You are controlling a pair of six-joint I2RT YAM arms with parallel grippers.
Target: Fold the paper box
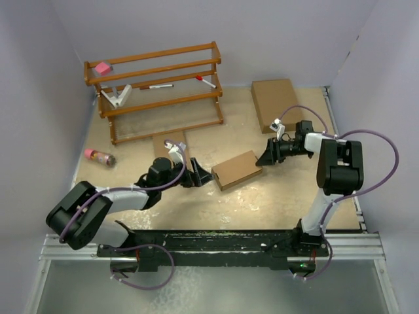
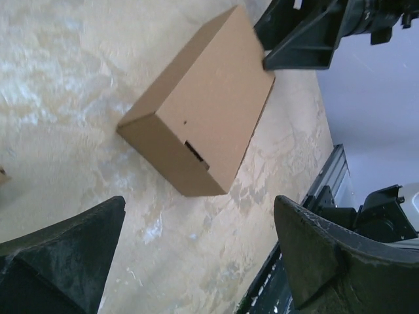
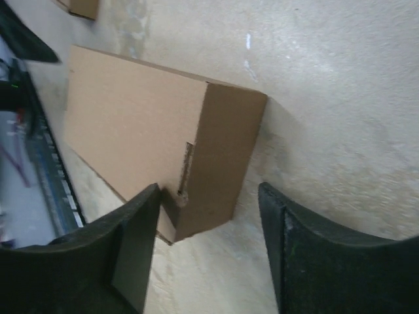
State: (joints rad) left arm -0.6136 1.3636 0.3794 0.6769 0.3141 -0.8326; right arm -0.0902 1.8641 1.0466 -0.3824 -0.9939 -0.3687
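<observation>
A folded brown paper box [image 1: 237, 170] lies flat on the bench [image 1: 216, 206]. Just left of the box is the left hand [image 1: 204, 176], fingers spread wide and empty. Just right of the box is the right hand [image 1: 262, 157], fingers apart, gripping nothing.

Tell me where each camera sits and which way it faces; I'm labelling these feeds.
Top external: above and behind the robot, looking down on the table; the whole robot shows, left gripper and right gripper flanking the paper box.
Left wrist: on the left arm, looking low across the table at the box; own fingers at the bottom.
Right wrist: on the right arm, facing the box's end; own fingers below.
Shared: both wrist views show the box.
</observation>
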